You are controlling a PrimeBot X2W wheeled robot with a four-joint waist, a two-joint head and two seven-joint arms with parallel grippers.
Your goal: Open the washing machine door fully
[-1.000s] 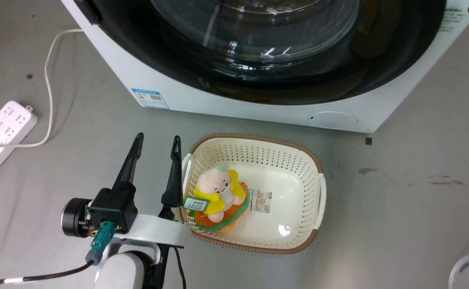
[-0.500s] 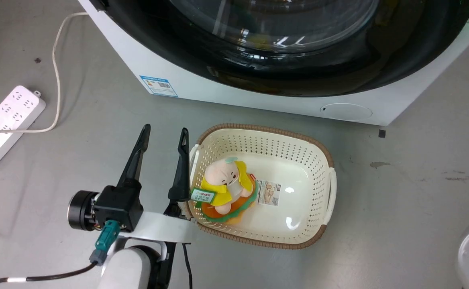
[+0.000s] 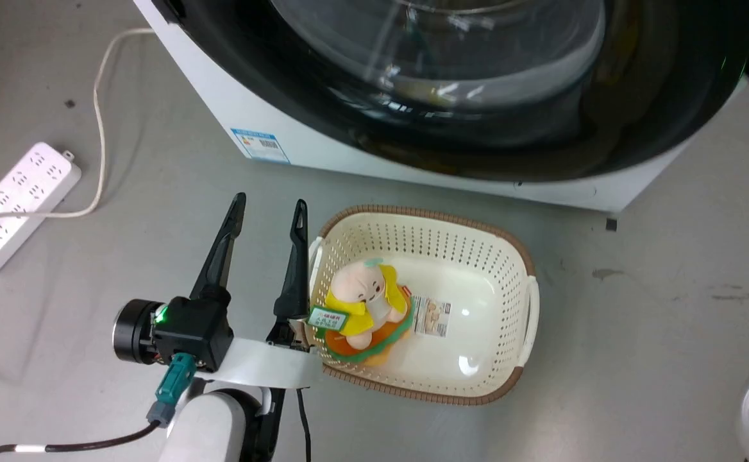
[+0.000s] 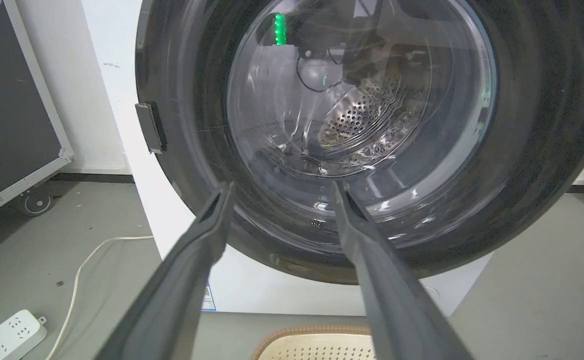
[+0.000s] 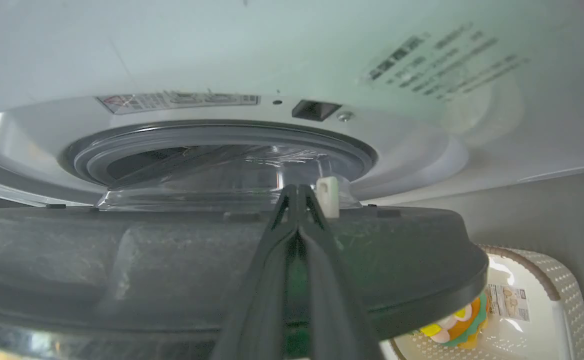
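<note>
Door (image 3: 669, 96) top off-frame; label (image 3: 260, 145) print illegible

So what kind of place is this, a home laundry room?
Probably not a home; more likely a test space or workshop. The washing machine stands on a bare grey floor, a power strip lies loose on that floor, and a wheeled framed panel stands nearby.

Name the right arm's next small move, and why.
Probably swing the door further out from the machine front. The right gripper, fingers shut, reaches to the door's rim beside the white latch, and only a narrow gap shows between door and drum opening: the door is barely ajar.
</note>
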